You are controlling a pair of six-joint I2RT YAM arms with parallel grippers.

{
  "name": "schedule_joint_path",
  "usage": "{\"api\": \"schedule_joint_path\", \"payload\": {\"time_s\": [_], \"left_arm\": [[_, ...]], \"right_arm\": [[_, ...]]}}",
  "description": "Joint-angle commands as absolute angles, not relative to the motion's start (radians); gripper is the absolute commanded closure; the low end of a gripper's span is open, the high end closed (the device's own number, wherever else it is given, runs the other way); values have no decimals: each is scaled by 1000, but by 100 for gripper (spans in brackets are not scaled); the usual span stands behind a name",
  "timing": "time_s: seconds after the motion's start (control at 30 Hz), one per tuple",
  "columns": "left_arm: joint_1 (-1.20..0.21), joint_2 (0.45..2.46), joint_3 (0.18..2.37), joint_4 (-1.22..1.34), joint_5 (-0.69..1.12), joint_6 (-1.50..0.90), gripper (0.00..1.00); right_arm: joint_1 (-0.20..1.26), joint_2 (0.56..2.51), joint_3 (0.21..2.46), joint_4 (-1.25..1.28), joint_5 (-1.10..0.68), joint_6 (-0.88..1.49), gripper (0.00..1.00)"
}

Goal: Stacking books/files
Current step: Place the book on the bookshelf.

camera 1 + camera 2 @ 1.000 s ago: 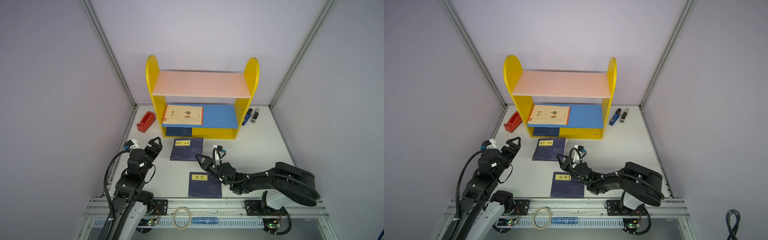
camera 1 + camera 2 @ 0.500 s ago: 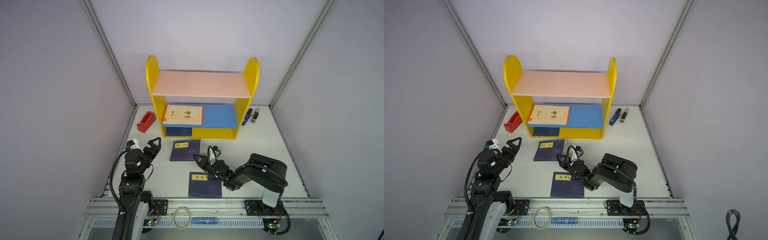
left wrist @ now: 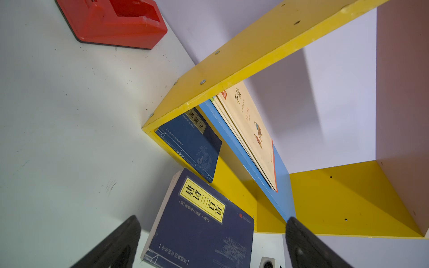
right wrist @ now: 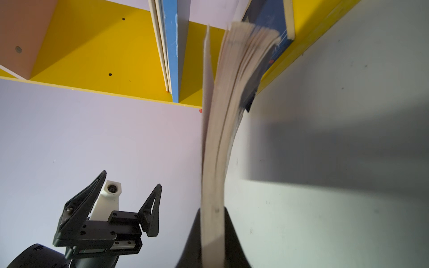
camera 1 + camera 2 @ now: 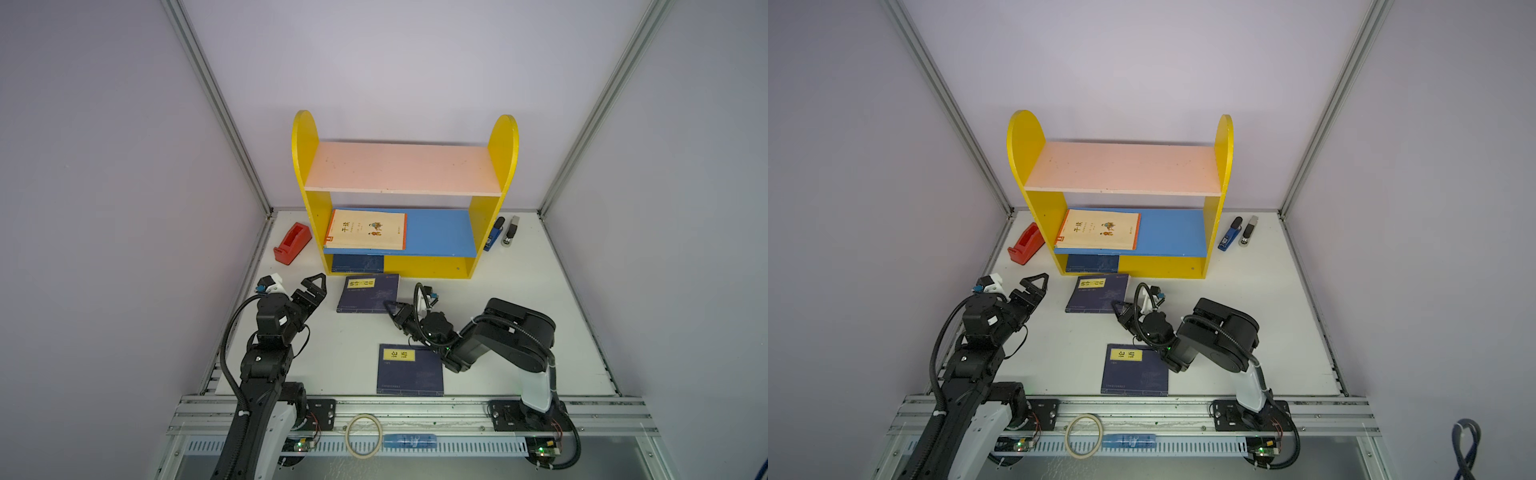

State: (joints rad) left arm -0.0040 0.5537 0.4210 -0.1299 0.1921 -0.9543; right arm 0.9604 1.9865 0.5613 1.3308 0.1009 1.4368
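Nearest: aluminium rail (image 5: 415, 405) along the front edge, with both arm bases bolted on and a ring of pale tape (image 5: 364, 435) just in front of it.

White tabletop (image 5: 540, 316), matt and faintly scuffed and speckled in the left wrist view.

Front navy book (image 5: 409, 370), flat, yellow label up, just behind the rail and near the right arm's elbow.

Right gripper (image 5: 392, 308), low over the table, fingers closed on the near right corner of the second navy book (image 5: 368, 293). Page block pinched between them and bowed in the right wrist view.

Second navy book, label up, held up off the table just in front of the shelf unit's foot.

Left gripper (image 5: 309, 293), to the left of that book and apart from it, fingers (image 3: 120, 243) spread wide, holding nothing.

Yellow shelf unit (image 5: 309, 208) against the back wall.
- Bottom level: third navy book (image 5: 357, 262), left end.
- Blue middle board (image 5: 436, 232): cream books (image 5: 365, 229) stacked flat, left end.
- Pink top board (image 5: 403, 166).

Red tape dispenser (image 5: 292, 243) on the table left of the unit. Blue stapler (image 5: 493, 240) and grey stapler (image 5: 510, 231) side by side to its right.

Enclosure: plain lilac walls (image 5: 124, 166) on three sides, aluminium posts (image 5: 216, 108) in the two rear corners.
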Motion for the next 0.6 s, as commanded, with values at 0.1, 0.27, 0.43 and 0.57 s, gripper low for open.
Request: {"api": "schedule_joint_path", "payload": {"time_s": [0.1,0.27,0.43,0.57], "left_arm": [[-5,547,433,-104,177,-936,0],[-5,550,434,-114,167,-936,0],[-5,554,436,-114,167,-935,0],[-5,552,436,-116,165,-934,0]], "right_arm": [[921,2006,590,1408,43,1441,100],[896,2023,610,1408,12,1430,100],[867,2034,624,1408,-25,1422,100],[848,2047,636,1410,-52,1420,100]]}}
